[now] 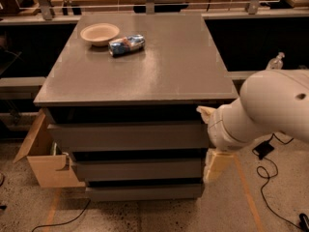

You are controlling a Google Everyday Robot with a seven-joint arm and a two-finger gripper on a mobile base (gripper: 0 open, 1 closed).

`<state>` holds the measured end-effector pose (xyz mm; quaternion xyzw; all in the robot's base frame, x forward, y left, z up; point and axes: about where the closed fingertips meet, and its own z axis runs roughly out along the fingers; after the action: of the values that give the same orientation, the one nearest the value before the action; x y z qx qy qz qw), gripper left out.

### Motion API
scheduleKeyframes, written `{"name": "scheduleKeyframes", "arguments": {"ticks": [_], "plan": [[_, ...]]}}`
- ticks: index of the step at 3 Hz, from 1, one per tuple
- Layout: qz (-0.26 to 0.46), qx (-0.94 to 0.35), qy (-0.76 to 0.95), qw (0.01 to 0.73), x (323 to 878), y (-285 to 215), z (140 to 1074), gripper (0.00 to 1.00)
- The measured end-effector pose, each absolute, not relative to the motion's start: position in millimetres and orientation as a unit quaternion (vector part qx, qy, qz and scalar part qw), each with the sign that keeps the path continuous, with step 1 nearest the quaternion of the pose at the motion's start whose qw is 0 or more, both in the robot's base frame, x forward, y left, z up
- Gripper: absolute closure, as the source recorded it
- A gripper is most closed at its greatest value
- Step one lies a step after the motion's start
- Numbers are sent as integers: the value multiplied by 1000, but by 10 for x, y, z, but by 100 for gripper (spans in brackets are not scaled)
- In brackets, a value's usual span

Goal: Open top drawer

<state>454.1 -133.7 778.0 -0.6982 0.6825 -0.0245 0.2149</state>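
Looking from the left, you have an open brown cardboard box [46, 170] just beside the cabinet, out of the way. The top drawer, the tall flat grey front [128, 135] right under the grey tabletop [164, 76], looks shut. It has no handle, so your pull may slip off. A hard jerk could roll the blue can lying on its side [126, 44] beside the pale round bowl [99, 33]. Your cream gripper [216, 162] sits by the drawers' right end, mostly behind the big white arm [270, 105]. The claw is spread wide open.
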Motion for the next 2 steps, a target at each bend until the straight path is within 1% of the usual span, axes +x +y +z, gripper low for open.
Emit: {"name": "scheduleKeyframes", "arguments": {"ticks": [2], "plan": [[-27,-716,669,199,4783,-1126,7279,0]]}}
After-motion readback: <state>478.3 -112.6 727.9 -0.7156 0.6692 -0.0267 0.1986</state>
